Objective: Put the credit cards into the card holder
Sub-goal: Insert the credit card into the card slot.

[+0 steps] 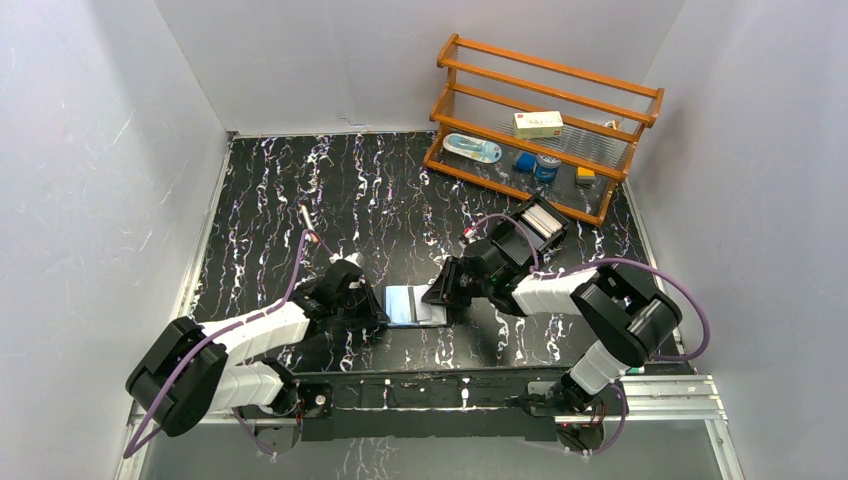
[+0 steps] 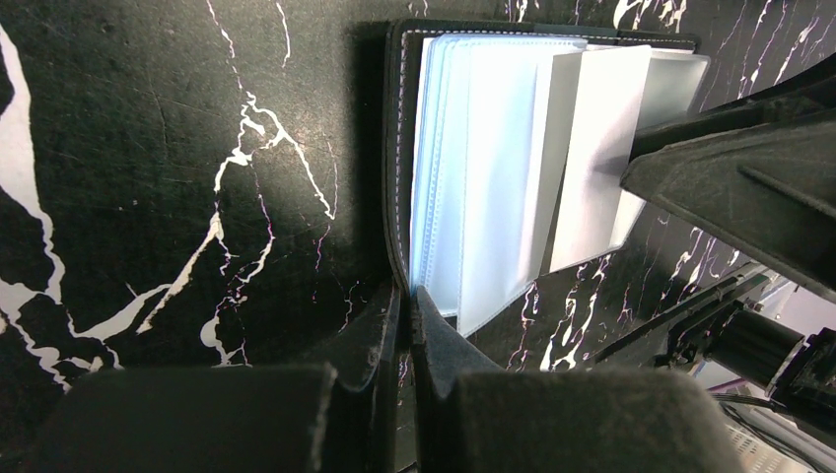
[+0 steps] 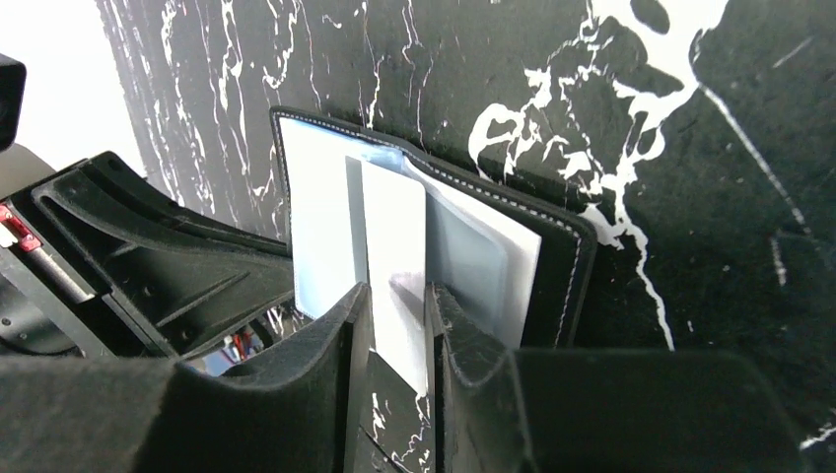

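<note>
The black card holder (image 1: 410,303) lies open on the marble table between both arms, its pale blue pockets (image 2: 493,177) facing up. My left gripper (image 2: 406,296) is shut on the near corner of its black stitched cover (image 2: 394,148); the top view has that gripper (image 1: 378,310) at the holder's left side. A white credit card (image 3: 394,236) sticks partway out of a pocket. It passes between the parted fingers of my right gripper (image 3: 399,301), which stands open around its free end. In the top view the right gripper (image 1: 440,300) is at the holder's right edge. The same card (image 2: 592,158) shows in the left wrist view.
A wooden rack (image 1: 545,125) with small boxes and bottles stands at the back right. A black open-topped box (image 1: 540,222) holding white cards sits just behind the right arm. A thin pen-like stick (image 1: 308,220) lies left of centre. White walls enclose the table.
</note>
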`<move>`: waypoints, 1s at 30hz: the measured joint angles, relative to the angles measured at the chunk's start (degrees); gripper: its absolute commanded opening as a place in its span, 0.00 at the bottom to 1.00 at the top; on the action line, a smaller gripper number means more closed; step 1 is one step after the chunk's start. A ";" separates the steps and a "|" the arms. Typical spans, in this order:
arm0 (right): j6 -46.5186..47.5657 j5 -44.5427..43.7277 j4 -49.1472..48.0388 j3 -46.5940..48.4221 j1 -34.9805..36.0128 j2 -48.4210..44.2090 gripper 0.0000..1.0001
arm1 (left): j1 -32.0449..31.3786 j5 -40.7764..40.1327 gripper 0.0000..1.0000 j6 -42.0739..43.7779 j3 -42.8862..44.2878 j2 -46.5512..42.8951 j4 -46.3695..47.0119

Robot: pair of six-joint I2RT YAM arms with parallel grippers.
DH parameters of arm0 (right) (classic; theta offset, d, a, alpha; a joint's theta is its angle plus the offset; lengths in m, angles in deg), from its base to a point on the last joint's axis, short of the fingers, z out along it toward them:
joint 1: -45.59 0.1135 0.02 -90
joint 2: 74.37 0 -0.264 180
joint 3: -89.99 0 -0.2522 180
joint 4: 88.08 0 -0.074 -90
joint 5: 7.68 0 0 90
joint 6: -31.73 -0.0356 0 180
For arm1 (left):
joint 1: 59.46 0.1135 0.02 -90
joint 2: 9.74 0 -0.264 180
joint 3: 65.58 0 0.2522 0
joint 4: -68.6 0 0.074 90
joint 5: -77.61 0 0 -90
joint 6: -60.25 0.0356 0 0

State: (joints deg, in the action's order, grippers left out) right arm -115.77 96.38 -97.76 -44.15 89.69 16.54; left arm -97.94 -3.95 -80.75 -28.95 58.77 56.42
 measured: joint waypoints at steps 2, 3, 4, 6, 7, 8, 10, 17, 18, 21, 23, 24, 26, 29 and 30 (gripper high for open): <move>1.40 -0.83 2.69 1.29 0.04 -0.48 0.35 | 0.02 0.02 0.00 -0.02 0.00 0.00 0.04; 1.90 -0.94 3.48 1.66 0.17 -0.52 0.35 | 0.02 0.09 0.00 -0.02 0.00 0.00 0.09; 2.29 -1.07 4.24 1.90 0.26 -0.52 0.35 | 0.02 0.17 0.00 -0.04 0.00 0.00 0.11; 2.71 -1.09 5.14 1.95 0.39 -0.52 0.35 | 0.00 0.44 0.00 -0.02 0.00 0.00 0.11; 2.91 -1.09 5.62 2.10 0.57 -0.46 0.35 | 0.00 0.61 0.00 -0.02 0.00 0.02 0.11; 3.08 -1.07 5.90 2.27 0.70 -0.39 0.35 | 0.00 0.66 0.00 -0.04 0.00 0.02 0.11; 3.50 -0.96 6.14 2.93 1.14 0.04 0.35 | 0.02 0.81 0.00 -0.04 0.00 0.04 0.11; 3.76 1.05 3.80 3.80 2.60 2.56 0.35 | 0.02 1.33 0.00 -0.28 0.00 0.02 0.13; 3.76 1.20 3.50 3.80 2.69 2.75 0.35 | 0.02 1.40 0.00 -0.28 0.00 0.02 0.13; 3.76 1.62 2.45 3.80 2.82 3.21 0.35 | 0.02 1.46 0.00 -0.39 0.00 0.02 0.13; 3.78 2.36 1.33 3.80 2.89 3.67 0.35 | 0.02 1.51 0.00 -0.42 0.00 0.02 0.13; 3.80 2.93 0.39 3.80 2.91 4.15 0.35 | 0.02 1.70 0.00 -0.44 0.00 0.02 0.17; 3.87 4.04 -0.92 3.96 2.89 5.14 0.35 | 0.02 1.86 0.00 -0.39 0.02 0.02 0.07; 4.04 4.83 -1.77 4.20 2.78 5.79 0.35 | 0.07 1.88 0.00 -0.39 0.02 0.00 -0.13; 4.15 5.07 -2.05 4.22 2.78 5.92 0.35 | 0.07 1.88 0.00 -0.39 0.02 -0.02 -0.22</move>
State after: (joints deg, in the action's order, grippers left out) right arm -111.61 101.45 -99.82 -39.93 92.46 22.47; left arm -97.87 -2.07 -81.15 -28.92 58.75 56.20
